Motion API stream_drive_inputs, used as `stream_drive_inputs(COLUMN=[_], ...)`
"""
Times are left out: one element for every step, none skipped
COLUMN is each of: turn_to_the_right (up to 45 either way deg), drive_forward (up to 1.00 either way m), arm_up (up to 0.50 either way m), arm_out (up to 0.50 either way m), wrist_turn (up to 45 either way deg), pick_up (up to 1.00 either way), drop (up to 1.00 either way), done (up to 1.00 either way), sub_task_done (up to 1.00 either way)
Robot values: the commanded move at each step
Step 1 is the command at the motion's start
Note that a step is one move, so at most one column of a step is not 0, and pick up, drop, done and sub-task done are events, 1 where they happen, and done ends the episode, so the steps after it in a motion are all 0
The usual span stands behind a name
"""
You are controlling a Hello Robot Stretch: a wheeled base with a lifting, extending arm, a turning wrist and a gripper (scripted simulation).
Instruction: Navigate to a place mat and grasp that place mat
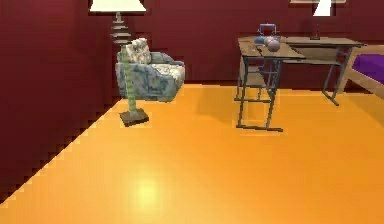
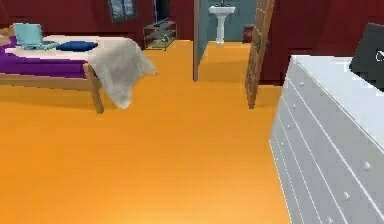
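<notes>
A desk with a tan wooden top (image 1: 318, 47) stands against the dark red far wall at the forward view's right. Small rounded things (image 1: 268, 40) sit on its left end, too small to name, and a white-shaded lamp (image 1: 322, 10) stands farther back on it. Metal legs stand at the desk's left side.
A floor lamp (image 1: 125, 62) and a patterned armchair (image 1: 152, 76) stand at the forward view's left. In the arm side view a bed (image 2: 60, 62) with a white blanket (image 2: 122, 68) lies at the left and a white dresser (image 2: 330, 135) at the right. A doorway shows a sink (image 2: 222, 14). Open orange floor (image 2: 170, 150) lies between.
</notes>
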Motion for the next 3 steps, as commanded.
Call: stream_drive_inputs(turn_to_the_right=[0.0,-3.0,0.0], drive_forward=[1.0,0.0,1.0], arm_up=[0.0,0.0,0.0], arm_out=[0.0,0.0,0.0], wrist_turn=[0.0,0.0,0.0], pick_up=[0.0,0.0,0.0], drop=[0.0,0.0,0.0], done=[0.0,0.0,0.0], sub_task_done=[0.0,0.0,0.0])
